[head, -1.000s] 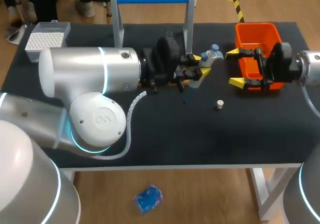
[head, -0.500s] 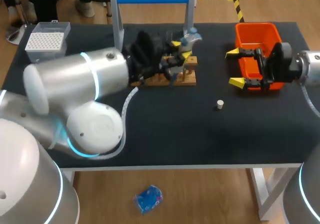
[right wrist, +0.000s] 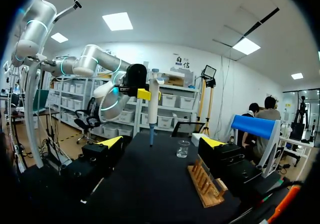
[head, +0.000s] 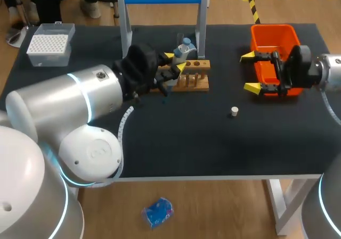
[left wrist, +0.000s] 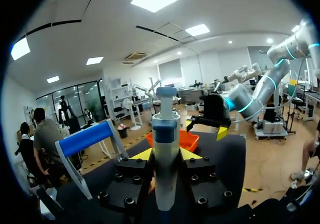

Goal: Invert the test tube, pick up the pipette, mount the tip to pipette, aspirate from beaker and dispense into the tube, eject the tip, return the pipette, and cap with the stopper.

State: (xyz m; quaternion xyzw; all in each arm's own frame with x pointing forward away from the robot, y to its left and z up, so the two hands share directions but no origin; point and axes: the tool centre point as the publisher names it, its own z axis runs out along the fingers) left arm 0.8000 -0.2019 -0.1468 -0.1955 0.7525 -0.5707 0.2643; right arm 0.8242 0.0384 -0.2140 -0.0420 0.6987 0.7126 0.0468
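The left gripper (head: 176, 61) pinches the pipette (left wrist: 165, 134) between its two yellow tips, one pressed against each side of the white barrel. The blue-and-white head of the pipette rises well clear above the fingers. In the right wrist view the pipette hangs upright from that gripper, narrow end down and clear of the bench (head: 213, 143). From the head view it is held over the far middle of the bench, at the left end of the wooden rack (head: 197, 64); the small clear beaker (right wrist: 183, 148) stands to the left of the rack, hidden by the left arm. I cannot make out a test tube in the rack. The right gripper (head: 250, 72) is spread wide with nothing between its fingers, and sits at the near left side of the orange bin (head: 272, 29), well apart from the pipette. The small white stopper (head: 234, 111) lies alone on the bench, nearer the front than the rack and between the two grippers. The tip box (head: 48, 43) stands at the far left corner.
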